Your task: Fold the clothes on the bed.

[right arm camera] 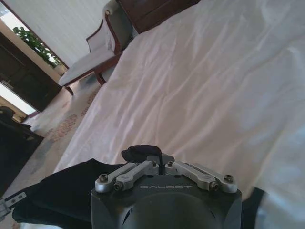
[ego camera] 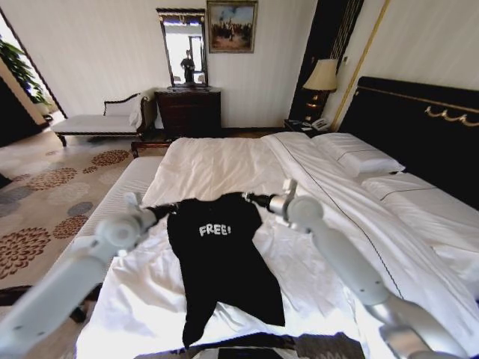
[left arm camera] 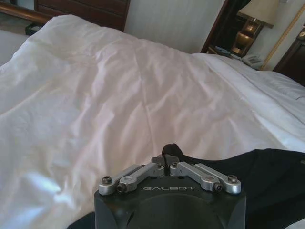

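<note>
So: black T-shirt (ego camera: 224, 262) hangs stretched between both grippers over the foot end of the bed (ego camera: 224, 161), "FREE" lettering facing the head camera, top edge pulled roughly level, lower part draping down onto the white duvet (left arm camera: 119, 95) with the hem trailing toward the near edge. Left gripper (ego camera: 166, 210) has its fingers clenched on the shirt's left shoulder/sleeve; in the left wrist view the left gripper (left arm camera: 167, 153) shows fingers pinched together on a nub of black fabric, the rest of the shirt spreading off to one side. Right gripper (ego camera: 253, 199) is clamped on the opposite shoulder; the right wrist view shows the right gripper (right arm camera: 153, 153) closed on a fold of black cloth. Pillows (ego camera: 358, 157) sit at the headboard (ego camera: 419, 127) end, well apart from the shirt. Chaise (ego camera: 105, 120) stands beyond the bed by the far wall.
</note>
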Controlling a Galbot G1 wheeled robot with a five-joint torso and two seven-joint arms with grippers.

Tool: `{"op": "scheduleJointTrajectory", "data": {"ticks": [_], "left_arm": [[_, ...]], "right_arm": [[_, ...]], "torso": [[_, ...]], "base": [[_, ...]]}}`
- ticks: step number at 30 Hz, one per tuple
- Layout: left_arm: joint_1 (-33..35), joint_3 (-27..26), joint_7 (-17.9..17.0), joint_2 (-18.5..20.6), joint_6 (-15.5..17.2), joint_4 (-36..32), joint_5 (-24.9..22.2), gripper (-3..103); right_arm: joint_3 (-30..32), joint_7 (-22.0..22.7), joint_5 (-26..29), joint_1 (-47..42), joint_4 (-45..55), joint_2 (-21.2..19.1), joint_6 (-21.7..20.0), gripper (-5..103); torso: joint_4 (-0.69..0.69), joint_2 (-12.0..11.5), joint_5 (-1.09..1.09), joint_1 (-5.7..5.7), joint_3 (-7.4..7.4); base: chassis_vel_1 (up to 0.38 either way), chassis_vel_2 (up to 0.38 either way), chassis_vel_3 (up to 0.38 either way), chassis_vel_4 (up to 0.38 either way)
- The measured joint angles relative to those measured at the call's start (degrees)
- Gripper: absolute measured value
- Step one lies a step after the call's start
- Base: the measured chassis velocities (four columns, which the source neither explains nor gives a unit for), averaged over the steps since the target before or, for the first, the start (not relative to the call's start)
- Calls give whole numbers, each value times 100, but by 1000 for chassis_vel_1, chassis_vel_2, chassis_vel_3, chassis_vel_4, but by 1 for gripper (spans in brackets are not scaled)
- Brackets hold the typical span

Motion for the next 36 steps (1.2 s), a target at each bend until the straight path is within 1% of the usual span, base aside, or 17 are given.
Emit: {"op": "scheduleJointTrajectory", "data": {"ticks": [3,9,13,15,16,17,18,19,20,21,24,25,27,30,31,35,36], "left_arm": [[91,86,75,-208,-169,261,239,1],[23,161,153,-396,-319,632,406,1],[-387,291,221,-718,-505,1369,644,1],[-478,318,230,-773,-518,1481,666,1],[-654,381,236,-881,-536,1687,716,1],[-939,498,242,-1075,-565,2020,853,1],[-1148,562,253,-1217,-595,2245,952,1],[-1367,625,258,-1357,-622,2516,1022,1],[-1367,625,258,-1357,-622,2516,1022,1],[-1586,692,271,-1507,-637,2813,1061,1],[-2234,860,382,-1865,-641,3724,1159,1],[-2234,860,382,-1865,-641,3724,1159,1],[-2648,971,475,-2071,-641,4299,1264,1],[-3082,1095,616,-2316,-676,4950,1464,1],[-3082,1095,616,-2316,-676,4950,1464,1],[-3624,1189,810,-2765,-717,5893,1617,1],[-3624,1189,810,-2765,-717,5893,1617,1]], "right_arm": [[116,-101,-291,-257,-172,193,0,1],[139,-244,-669,-374,-433,418,82,1],[21,-396,-1032,-92,-1047,731,369,1],[-14,-438,-1105,-21,-1182,790,430,1],[-62,-524,-1224,78,-1383,877,527,1],[-148,-774,-1537,304,-1757,1038,724,1],[-198,-912,-1711,443,-1966,1128,845,1],[-266,-1024,-1861,606,-2230,1241,952,1],[-266,-1024,-1861,606,-2230,1241,952,1],[-329,-1076,-1939,761,-2474,1340,1003,1],[-502,-1174,-2181,1197,-3313,1608,1161,1],[-502,-1174,-2181,1197,-3313,1608,1161,1],[-569,-1242,-2380,1475,-3962,1794,1293,1],[-417,-1334,-2693,1830,-4692,2017,1455,1],[-417,-1334,-2693,1830,-4692,2017,1455,1],[-120,-1529,-2991,2203,-5472,2194,1617,1],[-120,-1529,-2991,2203,-5472,2194,1617,1]], "torso": [[2,0,-1,-2,-1],[1,1,0,-2,-1],[2,1,-2,-1,0],[2,1,-2,-1,0],[3,1,0,-1,0],[2,0,-1,-1,0],[3,1,-3,-1,0],[-1,1,-1,-1,0],[-1,1,-1,-1,0],[1,1,1,-1,0],[1,0,-1,1,1],[1,0,-1,1,1],[2,0,-1,1,2],[3,0,0,1,1],[3,0,0,1,1],[0,0,0,1,0],[0,0,0,1,0]], "base": [[0,0,0,0],[0,0,0,0],[0,0,0,0],[0,0,0,0],[0,0,0,0],[0,0,0,0],[0,0,0,0],[0,0,0,0],[0,0,0,0],[0,0,0,0],[0,0,0,0],[0,0,0,0],[0,0,0,0],[0,0,0,0],[0,0,0,0],[0,0,0,0],[0,0,0,0]]}}
